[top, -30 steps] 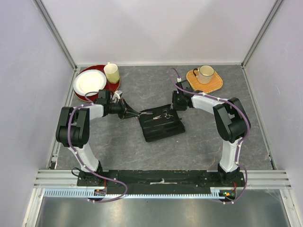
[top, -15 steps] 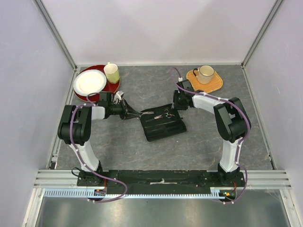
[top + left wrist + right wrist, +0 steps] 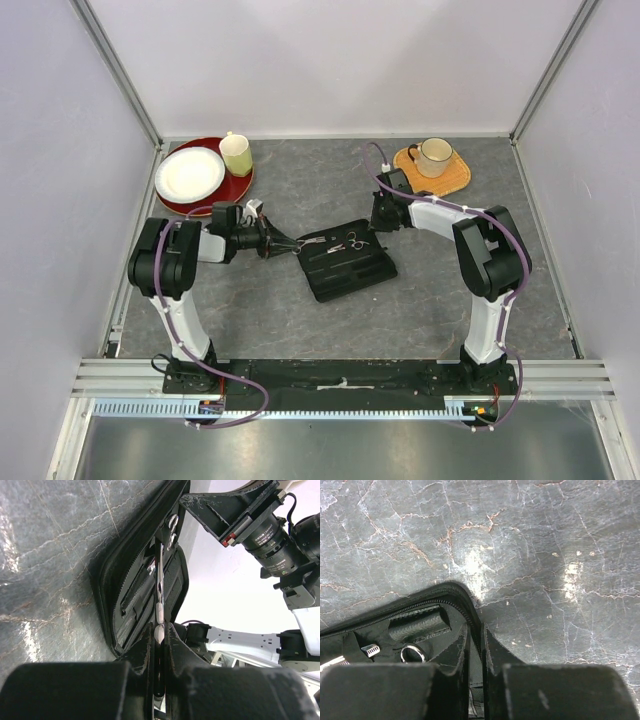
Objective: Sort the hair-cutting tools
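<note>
Grip check: left gripper (image 3: 159, 629) is clamped on the handle end of one silver scissors (image 3: 160, 575). From the fingers its long axis runs straight up the left-wrist frame, blades at the far end over the open black case (image 3: 117, 587). Whether the blades rest on the lining I cannot tell. Overhead, that puts the scissors pointing right from the gripper near frame centre, rings left, blades right, across the case's upper left corner. Right gripper (image 3: 476, 639) sits at the case's upper right corner, jaws nearly together with the zip rim between them; I read that as pinching the case to steady it. A second scissors (image 3: 353, 243) lies inside the case, nearer the right arm. I cannot pick out the combs against the black lining. Judgement: the left arm owns the coming move, along the scissors' own axis.
</note>
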`<action>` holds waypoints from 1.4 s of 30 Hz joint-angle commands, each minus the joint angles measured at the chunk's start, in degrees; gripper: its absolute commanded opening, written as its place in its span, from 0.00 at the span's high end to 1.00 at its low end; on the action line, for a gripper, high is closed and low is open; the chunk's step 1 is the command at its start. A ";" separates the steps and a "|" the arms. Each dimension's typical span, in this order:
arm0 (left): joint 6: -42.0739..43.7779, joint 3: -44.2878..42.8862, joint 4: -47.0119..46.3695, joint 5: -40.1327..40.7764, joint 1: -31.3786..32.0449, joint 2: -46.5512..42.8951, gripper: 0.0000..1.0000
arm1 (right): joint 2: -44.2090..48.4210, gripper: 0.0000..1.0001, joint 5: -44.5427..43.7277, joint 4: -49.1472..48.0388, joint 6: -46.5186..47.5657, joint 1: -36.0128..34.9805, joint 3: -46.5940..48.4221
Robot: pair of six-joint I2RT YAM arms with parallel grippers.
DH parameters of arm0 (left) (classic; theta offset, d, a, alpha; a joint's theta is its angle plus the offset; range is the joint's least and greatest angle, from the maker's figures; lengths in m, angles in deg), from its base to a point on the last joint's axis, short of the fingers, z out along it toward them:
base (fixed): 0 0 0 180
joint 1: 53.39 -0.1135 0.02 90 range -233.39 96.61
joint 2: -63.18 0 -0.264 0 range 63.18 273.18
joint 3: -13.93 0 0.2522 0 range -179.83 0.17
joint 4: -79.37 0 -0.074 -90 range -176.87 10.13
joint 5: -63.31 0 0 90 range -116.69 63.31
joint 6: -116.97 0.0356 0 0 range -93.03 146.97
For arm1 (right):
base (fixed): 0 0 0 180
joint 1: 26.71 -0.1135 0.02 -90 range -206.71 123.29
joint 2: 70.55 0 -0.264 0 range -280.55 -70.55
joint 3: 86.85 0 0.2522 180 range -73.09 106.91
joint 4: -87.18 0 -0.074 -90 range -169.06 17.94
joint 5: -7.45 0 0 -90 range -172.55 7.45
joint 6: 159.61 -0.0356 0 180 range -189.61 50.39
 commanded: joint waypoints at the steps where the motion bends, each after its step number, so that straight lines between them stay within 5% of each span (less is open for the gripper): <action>1: -8.32 1.28 -13.54 -6.12 2.11 1.31 0.98 | -1.73 0.89 6.74 -1.43 -3.21 -2.29 -2.51; 7: -11.58 1.89 -17.95 -6.04 2.20 3.51 0.98 | -1.81 0.92 6.83 -1.78 -3.64 -2.29 -2.95; 11: -8.69 1.37 -11.20 -4.99 2.20 2.46 0.94 | -1.46 0.92 6.30 -1.87 -4.00 -2.29 -3.21; 17: 6.50 -3.54 14.51 1.77 2.20 -1.23 0.43 | -0.85 0.90 5.77 -1.78 -4.52 -2.29 -3.21; 22: 16.36 -6.81 29.59 10.56 2.20 -1.68 0.28 | -0.23 0.88 5.60 -1.25 -4.44 -2.29 -2.95; 23: 17.06 -7.33 31.34 11.62 2.20 -1.68 0.19 | -0.06 0.89 5.34 -1.16 -4.52 -2.29 -2.86; 30: 23.48 -10.32 45.57 24.71 2.90 -2.82 0.12 | 0.30 0.88 3.49 -0.02 -4.70 -2.29 -2.77; 35: 22.35 -9.63 47.18 27.27 3.69 -2.73 0.08 | 0.30 0.88 1.82 0.15 -5.40 -2.29 -3.47; 42: 19.54 -9.97 50.78 31.31 4.13 -5.01 0.08 | 1.44 0.72 0.68 -0.37 -7.33 -2.46 -4.70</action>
